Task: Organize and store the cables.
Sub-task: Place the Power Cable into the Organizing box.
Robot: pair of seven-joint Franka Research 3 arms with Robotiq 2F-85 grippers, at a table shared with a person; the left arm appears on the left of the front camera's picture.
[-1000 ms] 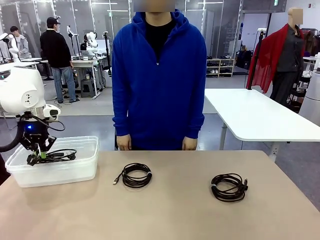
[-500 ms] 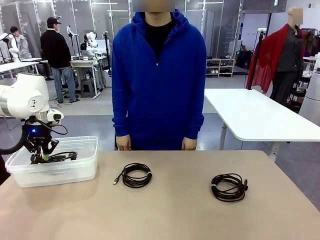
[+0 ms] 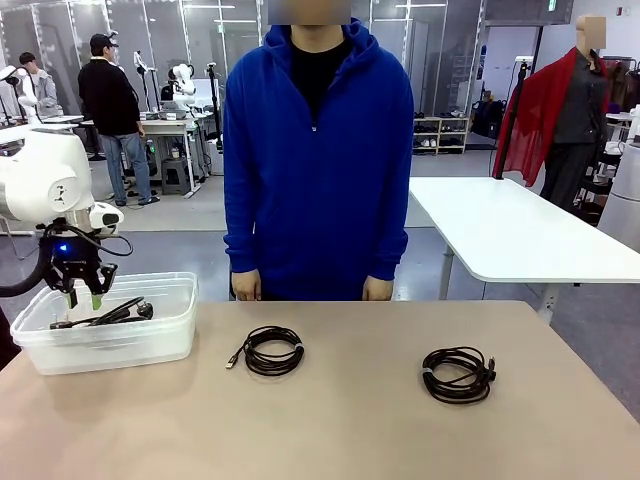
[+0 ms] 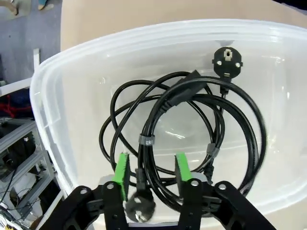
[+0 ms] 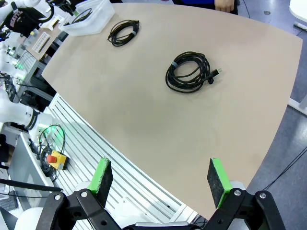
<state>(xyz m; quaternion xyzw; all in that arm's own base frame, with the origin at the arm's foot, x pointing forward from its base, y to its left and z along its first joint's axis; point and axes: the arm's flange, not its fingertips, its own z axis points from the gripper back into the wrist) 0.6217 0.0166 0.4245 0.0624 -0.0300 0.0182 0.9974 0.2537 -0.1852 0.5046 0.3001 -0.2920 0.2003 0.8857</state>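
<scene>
Above cable (image 3: 100, 318) in bin (image 3: 150, 348), left hand (image 3: 84, 299) half open, holding nothing

At the left edge of the front view, the left arm (image 3: 40, 185) is a rounded white shell with a black hose (image 3: 35, 280) and a blue light (image 3: 65, 248) above the black left gripper (image 3: 84, 300). The right gripper (image 5: 160, 179) has green pads (image 5: 102, 178) on black, bolted fingers. The person (image 3: 318, 150), upper centre, wears a blue zip hoodie over a black shirt.

Your left gripper (image 4: 151, 162) is black with green pads (image 4: 122, 173). The power cable (image 4: 147, 140), USB cable (image 3: 252, 352) and third coil (image 3: 432, 385) are black, the tub (image 3: 170, 345) clear, the table (image 3: 350, 425) tan.
</scene>
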